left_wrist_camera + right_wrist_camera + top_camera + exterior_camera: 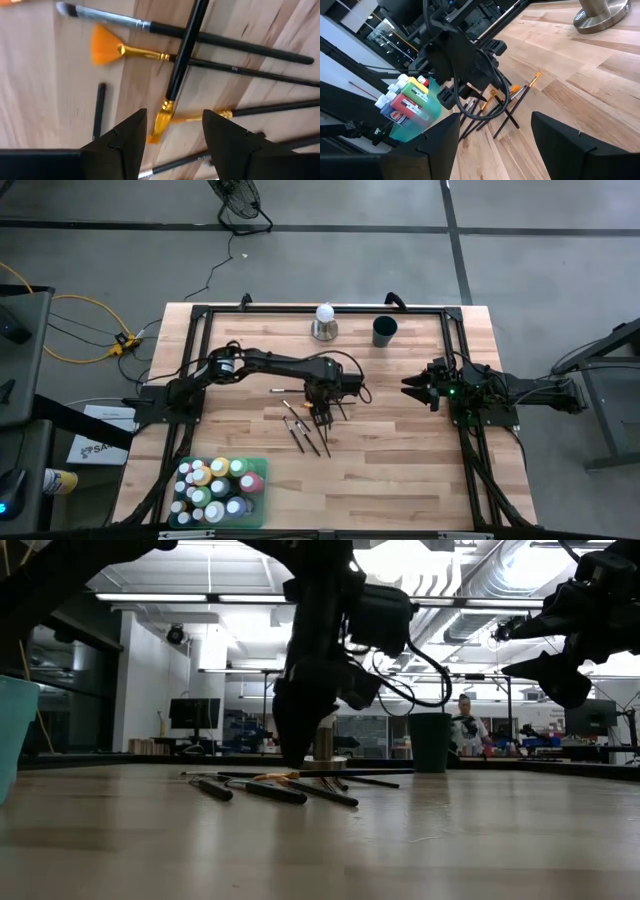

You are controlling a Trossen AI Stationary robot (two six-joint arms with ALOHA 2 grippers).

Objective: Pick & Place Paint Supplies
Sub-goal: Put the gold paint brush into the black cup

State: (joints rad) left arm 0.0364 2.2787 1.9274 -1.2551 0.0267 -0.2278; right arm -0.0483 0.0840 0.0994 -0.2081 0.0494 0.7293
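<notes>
Dark arms [270,365] — black looping cables; right wrist — green light.

The right tool [492,140] has its two dark fingers spread wide over bare bench [600,90]. Beyond them the left tool [470,92] hangs over scattered brushes [512,100], near a teal tub [420,117] of paint bottles [410,97].

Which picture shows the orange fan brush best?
The left wrist view: the fan brush lies close, bristles spread, above the open left gripper. The right wrist view shows only small orange tips; high and low views show thin dark sticks.
</notes>
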